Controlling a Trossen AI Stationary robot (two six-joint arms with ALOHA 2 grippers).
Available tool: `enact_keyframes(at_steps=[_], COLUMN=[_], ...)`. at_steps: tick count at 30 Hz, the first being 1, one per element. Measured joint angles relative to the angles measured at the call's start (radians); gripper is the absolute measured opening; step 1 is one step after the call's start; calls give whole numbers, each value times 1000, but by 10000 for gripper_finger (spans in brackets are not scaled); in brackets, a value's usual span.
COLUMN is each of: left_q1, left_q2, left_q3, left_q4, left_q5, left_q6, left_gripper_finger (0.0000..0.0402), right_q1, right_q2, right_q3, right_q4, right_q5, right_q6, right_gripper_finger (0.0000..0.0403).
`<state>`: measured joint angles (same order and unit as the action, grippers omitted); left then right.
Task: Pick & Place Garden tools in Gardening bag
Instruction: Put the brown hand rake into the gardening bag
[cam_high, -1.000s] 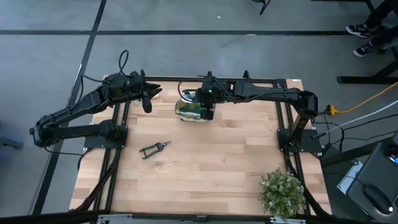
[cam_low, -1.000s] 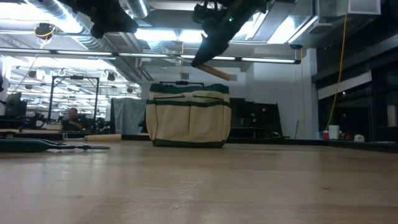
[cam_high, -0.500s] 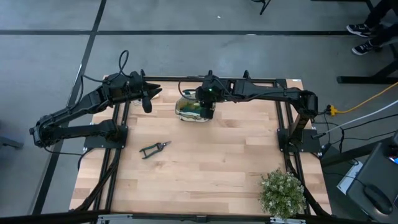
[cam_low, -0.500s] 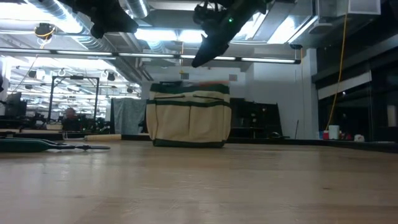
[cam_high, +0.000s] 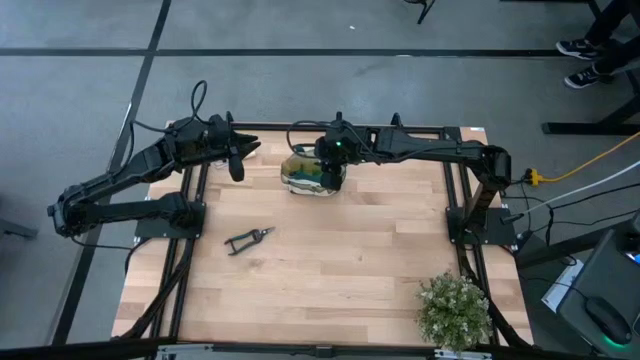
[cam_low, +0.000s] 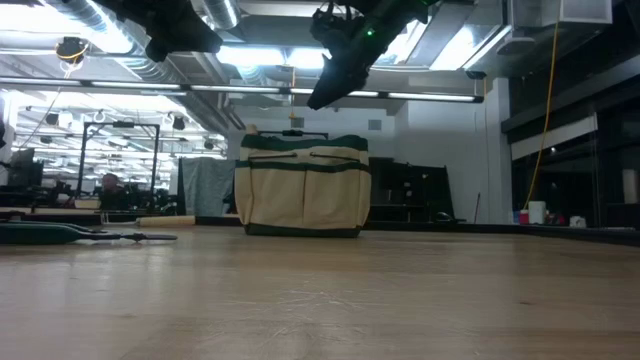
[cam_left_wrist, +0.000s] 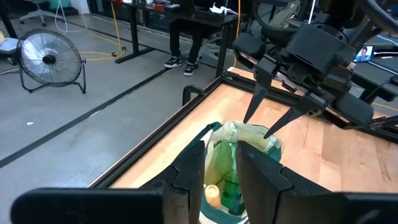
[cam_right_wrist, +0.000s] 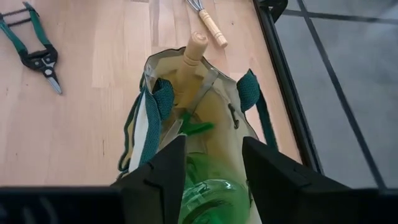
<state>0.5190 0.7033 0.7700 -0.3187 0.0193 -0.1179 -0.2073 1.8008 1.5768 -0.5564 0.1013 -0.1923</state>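
The bag (cam_right_wrist: 205, 137) is holding a trowel (cam_right_wrist: 189, 62) and green bottle (cam_right_wrist: 211, 190); the right gripper (cam_high: 333, 172), fingers apart, is hovering above it.

Grey concrete floor (cam_high: 400, 30) round my wooden table (cam_high: 340, 270), standing fan (cam_left_wrist: 50, 62) and dark desks (cam_left_wrist: 180, 15) beyond, bright ceiling strip lights (cam_low: 270, 55) overhead

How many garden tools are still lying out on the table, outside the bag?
2: green-handled pruning shears left of the table's centre; small wood-handled tool by the far edge, beside the gardening bag. Arms may hide others.
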Motion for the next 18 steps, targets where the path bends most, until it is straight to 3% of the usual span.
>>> enact_keyframes(at_steps=[6, 18], left_q1=[0, 0], left_q2=[0, 0], left_q3=[0, 0], left_q4=[0, 0], left_q5=[0, 0], left_q6=[0, 0], left_gripper_finger=[86, 86], right_q1=[0, 0], right_q2=[0, 0], right_q3=[0, 0], right_q4=[0, 2], right_q5=[-7, -152], right_q6=[60, 206], right_gripper_finger=[161, 160])
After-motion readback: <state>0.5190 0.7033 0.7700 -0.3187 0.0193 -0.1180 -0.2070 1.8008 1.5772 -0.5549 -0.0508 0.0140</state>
